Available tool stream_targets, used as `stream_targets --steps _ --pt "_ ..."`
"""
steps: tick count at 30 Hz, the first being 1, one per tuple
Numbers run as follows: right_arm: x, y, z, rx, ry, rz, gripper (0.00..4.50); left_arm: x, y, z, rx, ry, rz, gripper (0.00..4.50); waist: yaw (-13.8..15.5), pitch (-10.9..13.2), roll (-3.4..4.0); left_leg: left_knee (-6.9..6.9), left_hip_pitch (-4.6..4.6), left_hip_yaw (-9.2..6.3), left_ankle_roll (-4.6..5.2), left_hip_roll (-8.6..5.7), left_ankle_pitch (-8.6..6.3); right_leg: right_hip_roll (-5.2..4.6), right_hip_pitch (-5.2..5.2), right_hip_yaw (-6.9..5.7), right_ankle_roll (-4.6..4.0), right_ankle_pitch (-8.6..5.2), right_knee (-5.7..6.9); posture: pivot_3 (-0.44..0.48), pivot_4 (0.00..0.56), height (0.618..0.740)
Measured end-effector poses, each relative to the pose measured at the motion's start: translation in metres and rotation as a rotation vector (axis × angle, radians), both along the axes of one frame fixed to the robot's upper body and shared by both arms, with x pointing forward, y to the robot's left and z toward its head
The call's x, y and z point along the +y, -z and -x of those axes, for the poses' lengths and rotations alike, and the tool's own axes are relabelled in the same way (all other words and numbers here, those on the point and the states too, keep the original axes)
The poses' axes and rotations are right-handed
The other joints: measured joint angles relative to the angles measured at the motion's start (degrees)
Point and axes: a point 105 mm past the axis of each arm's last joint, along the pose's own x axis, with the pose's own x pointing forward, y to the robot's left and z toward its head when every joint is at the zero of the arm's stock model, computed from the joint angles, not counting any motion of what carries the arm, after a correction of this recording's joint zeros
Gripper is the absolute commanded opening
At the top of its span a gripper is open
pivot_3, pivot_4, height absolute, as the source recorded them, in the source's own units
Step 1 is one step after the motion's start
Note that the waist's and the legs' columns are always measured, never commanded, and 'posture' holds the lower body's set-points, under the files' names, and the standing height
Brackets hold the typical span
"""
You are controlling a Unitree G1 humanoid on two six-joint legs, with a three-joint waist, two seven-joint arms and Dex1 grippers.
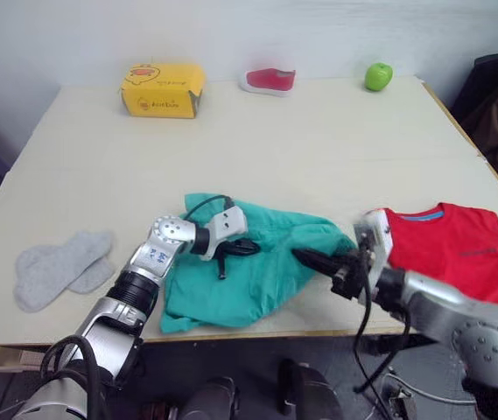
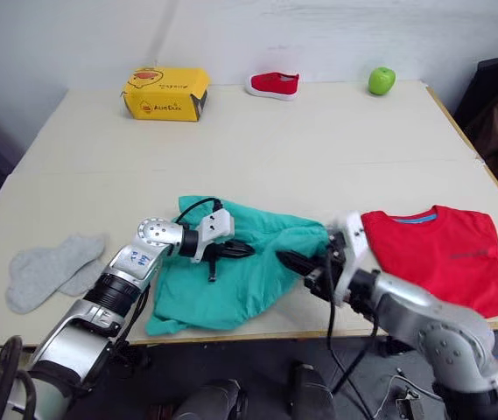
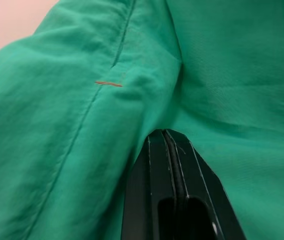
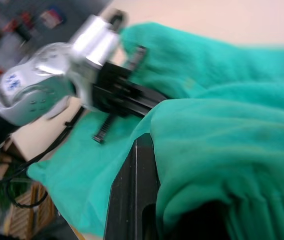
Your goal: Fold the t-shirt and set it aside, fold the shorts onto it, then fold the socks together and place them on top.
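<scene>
The green shorts (image 1: 257, 267) lie crumpled at the table's (image 1: 319, 149) front edge. The left gripper (image 1: 247, 247) reaches sideways over them with fingers pressed together, while the right gripper (image 1: 314, 259) reaches in, pinching their edge.
</scene>
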Motion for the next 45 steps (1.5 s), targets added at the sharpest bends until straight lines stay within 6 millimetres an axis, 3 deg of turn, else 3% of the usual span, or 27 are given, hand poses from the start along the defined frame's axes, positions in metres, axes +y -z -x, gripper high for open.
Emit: stream_targets --steps 3,5,8,12,16,20,24,29,31,33,37,41,45 --pt "0.031 -0.021 -0.001 -0.171 -0.215 0.121 0.03 0.000 -0.001 -0.004 -0.002 -0.036 0.017 0.00 0.03 0.00 0.01 0.00 -0.02 -0.06 -0.01 0.00 0.00 0.01 -0.03 -0.06 -0.01 -0.01 0.00 0.000 0.150 0.740" --pt "0.049 -0.022 -0.004 -0.300 -0.345 0.268 0.03 0.002 -0.003 -0.006 0.008 -0.063 0.032 0.00 -0.16 -0.01 0.00 0.01 -0.07 -0.03 -0.02 -0.01 -0.01 0.02 -0.10 -0.07 -0.01 -0.01 0.02 0.000 0.150 0.740" --pt "0.071 -0.013 -0.021 -0.484 -0.476 0.480 0.03 0.006 -0.004 -0.007 0.016 -0.115 0.061 0.00 -0.53 -0.02 -0.02 0.00 -0.11 -0.02 -0.04 -0.01 -0.01 0.03 -0.18 -0.07 -0.02 -0.01 0.09 0.000 0.150 0.740" --pt "0.081 0.009 -0.026 -0.581 -0.620 0.599 0.03 0.014 -0.006 -0.006 0.031 -0.188 0.104 0.00 -1.25 -0.02 -0.04 0.05 -0.31 -0.04 -0.05 -0.01 -0.01 0.03 -0.33 -0.08 -0.02 -0.01 0.23 0.000 0.150 0.740" --pt "0.083 0.019 -0.030 -0.638 -0.684 0.647 0.03 0.052 -0.017 0.000 0.049 -0.325 0.101 0.00 -2.55 0.00 -0.07 0.19 -0.82 0.17 -0.15 0.04 -0.01 0.08 -1.10 0.06 -0.08 -0.03 0.56 0.000 0.150 0.740" --pt "0.083 0.023 -0.031 -0.679 -0.730 0.672 0.03 0.093 -0.048 0.006 0.054 -0.455 0.168 0.00 -2.93 0.01 -0.07 0.34 -1.40 0.17 -0.30 0.11 -0.03 0.18 -1.74 0.05 -0.23 -0.07 0.78 0.000 0.150 0.740" --pt "0.095 0.021 -0.025 -0.761 -0.805 0.625 1.01 0.123 -0.076 0.010 0.004 -0.527 0.201 0.00 -2.99 0.01 -0.06 0.33 -1.40 0.18 -0.35 0.15 -0.05 0.25 -1.73 0.06 -0.26 -0.08 0.76 0.000 0.150 0.740" --pt "0.113 0.019 -0.017 -0.977 -0.888 0.588 2.68 0.142 -0.075 0.005 -0.007 -0.607 0.194 0.00 -3.07 0.02 -0.06 0.33 -1.38 0.21 -0.39 0.19 -0.07 0.46 -1.74 0.11 -0.26 -0.08 0.76 0.000 0.150 0.740" --pt "0.109 0.026 -0.020 -1.013 -0.909 0.625 3.32 0.142 -0.079 0.002 -0.010 -0.608 0.203 0.00 -2.82 0.05 -0.11 0.35 -1.39 0.19 -0.38 0.18 -0.07 0.51 -1.72 0.10 -0.26 -0.08 0.74 0.000 0.150 0.740" --pt "0.105 0.029 -0.016 -1.019 -0.950 0.619 3.96 0.137 -0.095 -0.003 -0.047 -0.585 0.222 0.00 -2.63 0.08 -0.16 0.40 -1.45 0.15 -0.38 0.18 -0.07 0.49 -1.72 0.08 -0.27 -0.07 0.72 0.000 0.150 0.740" --pt "0.096 0.022 -0.012 -1.016 -0.976 0.597 3.96 0.112 -0.138 -0.003 -0.139 -0.450 0.267 0.00 -3.03 0.07 -0.15 0.39 -1.44 0.20 -0.40 0.19 -0.08 0.45 -1.74 0.13 -0.26 -0.07 0.71 0.000 0.150 0.740" --pt "0.082 -0.004 -0.019 -0.901 -0.858 0.494 3.96 0.076 -0.155 0.006 -0.135 -0.280 0.312 0.00 -3.08 0.08 -0.15 0.40 -1.45 0.22 -0.50 0.38 -0.13 0.52 -1.76 0.13 -0.35 -0.04 0.71 0.000 0.150 0.740" --pt "0.066 -0.022 -0.030 -0.775 -0.725 0.422 3.02 0.039 -0.159 0.030 -0.122 -0.066 0.287 0.00 -3.12 0.07 -0.15 0.39 -1.40 0.34 -0.63 0.61 -0.20 0.64 -1.79 0.13 -0.55 -0.06 0.74 0.000 0.150 0.740"
